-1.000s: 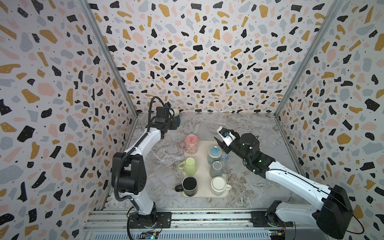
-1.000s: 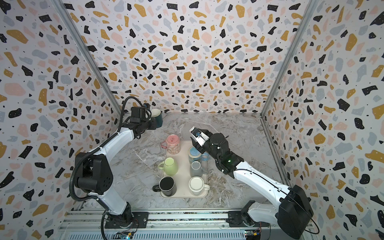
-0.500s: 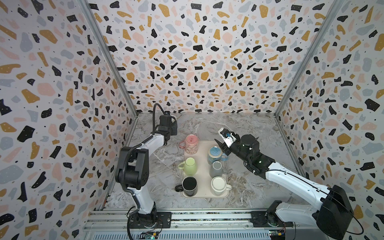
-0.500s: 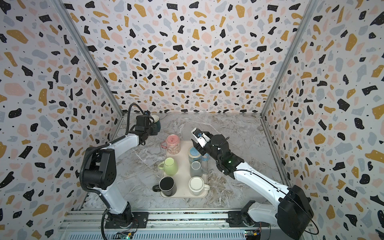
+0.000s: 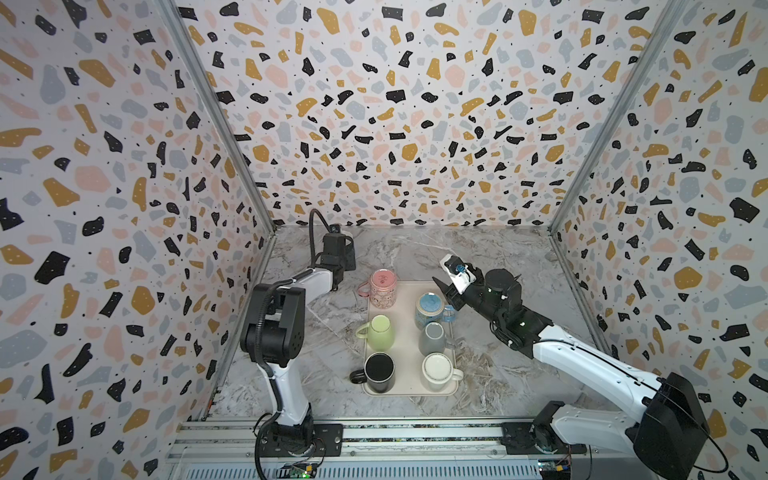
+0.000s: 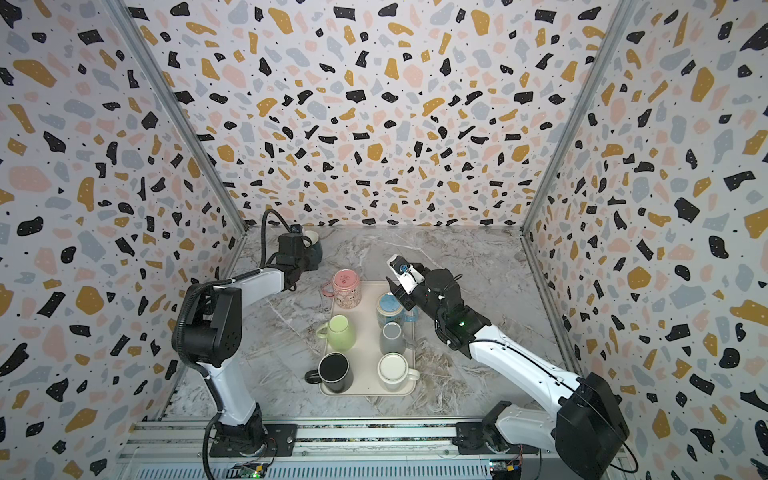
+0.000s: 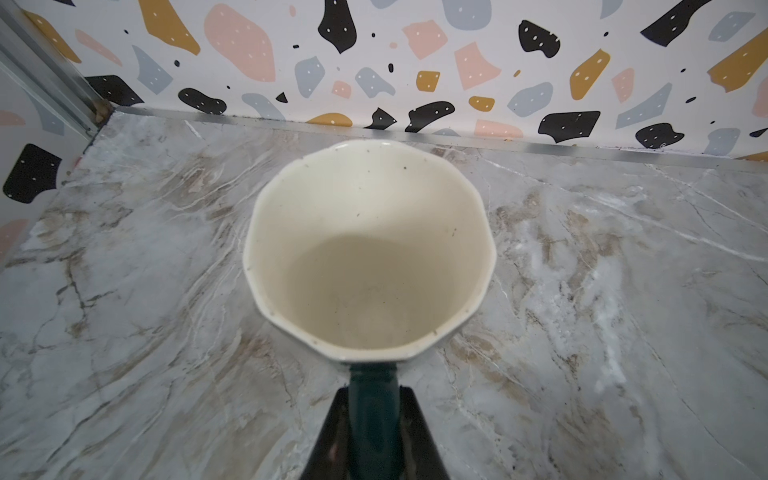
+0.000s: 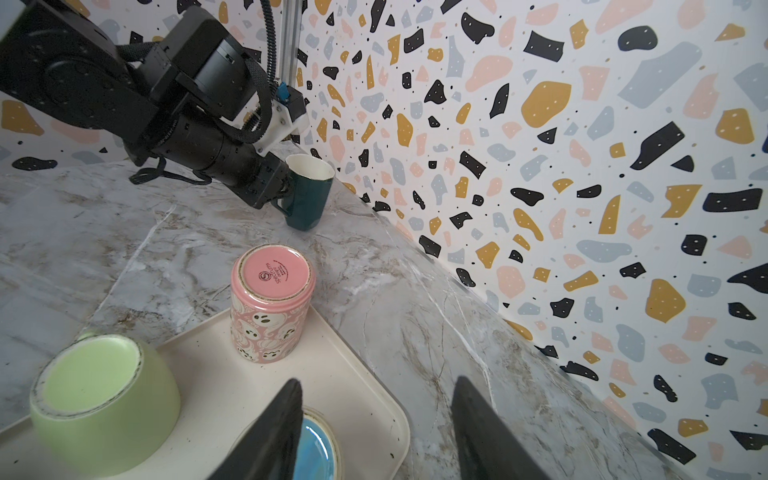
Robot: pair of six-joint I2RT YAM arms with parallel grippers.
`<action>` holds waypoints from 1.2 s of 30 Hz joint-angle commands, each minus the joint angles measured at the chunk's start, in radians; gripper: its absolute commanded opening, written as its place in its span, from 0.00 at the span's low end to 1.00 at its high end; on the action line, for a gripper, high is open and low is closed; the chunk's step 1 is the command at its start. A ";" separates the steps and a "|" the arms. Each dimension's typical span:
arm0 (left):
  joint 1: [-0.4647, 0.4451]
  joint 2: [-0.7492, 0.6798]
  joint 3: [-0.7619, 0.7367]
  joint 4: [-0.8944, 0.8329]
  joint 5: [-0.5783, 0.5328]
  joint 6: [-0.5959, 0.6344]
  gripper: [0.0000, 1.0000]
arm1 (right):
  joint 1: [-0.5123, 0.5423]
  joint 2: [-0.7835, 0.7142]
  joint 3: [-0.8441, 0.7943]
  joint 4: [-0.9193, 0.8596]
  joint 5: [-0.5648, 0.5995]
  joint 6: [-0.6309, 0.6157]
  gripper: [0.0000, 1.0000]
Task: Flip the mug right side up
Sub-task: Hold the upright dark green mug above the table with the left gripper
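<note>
Teal mug [image 8: 309, 195] upright on marble tabletop [image 8: 415, 311] near back corner, left gripper [image 7: 372, 399] clamped on its handle, right gripper [image 8: 376, 380] half-open, empty, above blue mug [image 8: 316, 449]

The only legible print sits on the upturned base [image 8: 270, 272] of the pink ghost-patterned mug [image 8: 266, 328], seen in the right wrist view. It is a stamp [image 8: 272, 270] in dark ink: a circled letter S, and beside it a lowercase word that appears to read "spectrum" (it lies turned sideways to the camera, so the reading is not certain). A thin arc of smaller lettering curves along that word, too small to make out. In both top views the same base [image 5: 382, 277] shows only a blurred mark.
</note>
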 commanded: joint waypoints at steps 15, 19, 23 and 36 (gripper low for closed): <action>-0.020 0.005 0.024 0.163 0.043 -0.038 0.00 | -0.008 -0.031 -0.005 -0.010 -0.011 0.016 0.61; -0.040 0.014 0.034 0.136 0.029 -0.020 0.00 | -0.008 -0.026 -0.005 -0.007 -0.014 0.016 0.61; -0.047 0.025 0.040 0.121 0.025 -0.013 0.00 | -0.008 -0.025 -0.006 -0.004 -0.015 0.016 0.62; -0.050 0.054 0.076 0.065 -0.001 -0.005 0.05 | -0.009 -0.024 -0.011 0.001 -0.016 0.016 0.62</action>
